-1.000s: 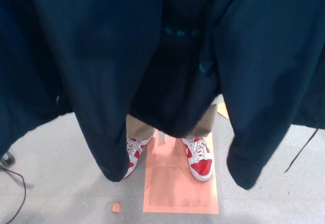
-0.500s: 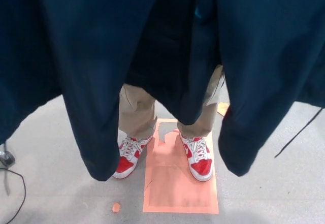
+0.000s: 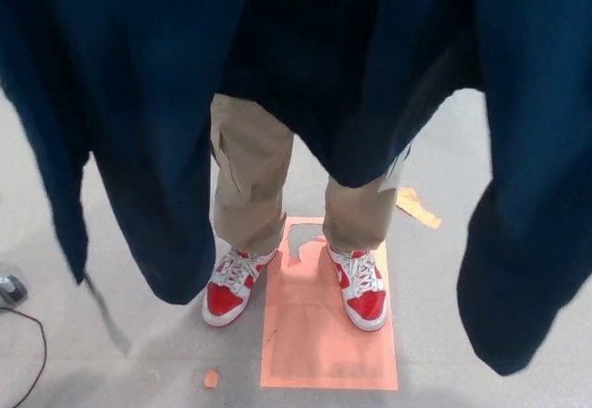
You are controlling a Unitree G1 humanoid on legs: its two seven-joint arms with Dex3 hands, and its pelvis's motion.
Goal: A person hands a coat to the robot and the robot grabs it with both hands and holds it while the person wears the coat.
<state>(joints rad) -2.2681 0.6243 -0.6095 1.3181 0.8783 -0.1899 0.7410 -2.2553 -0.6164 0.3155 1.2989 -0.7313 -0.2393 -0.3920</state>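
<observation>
A dark navy coat (image 3: 139, 103) hangs across the upper part of the head view, filling it from edge to edge. Its left sleeve (image 3: 171, 241) dangles at lower left and its right sleeve (image 3: 518, 278) at lower right. Behind the coat stands a person in tan trousers (image 3: 248, 177) and red-and-white sneakers (image 3: 229, 288). Neither of my hands shows in the picture.
The person's right-hand shoe (image 3: 363, 290) rests on an orange rectangle (image 3: 328, 343) marked on the grey floor. An orange scrap (image 3: 418, 208) lies further back and a small one (image 3: 212, 377) at the front. A black cable (image 3: 28, 352) and a dark object (image 3: 9, 290) lie at far left.
The coat has risen in the picture, its hem and sleeves lifting and spreading, so more of the person's trousers now shows.
</observation>
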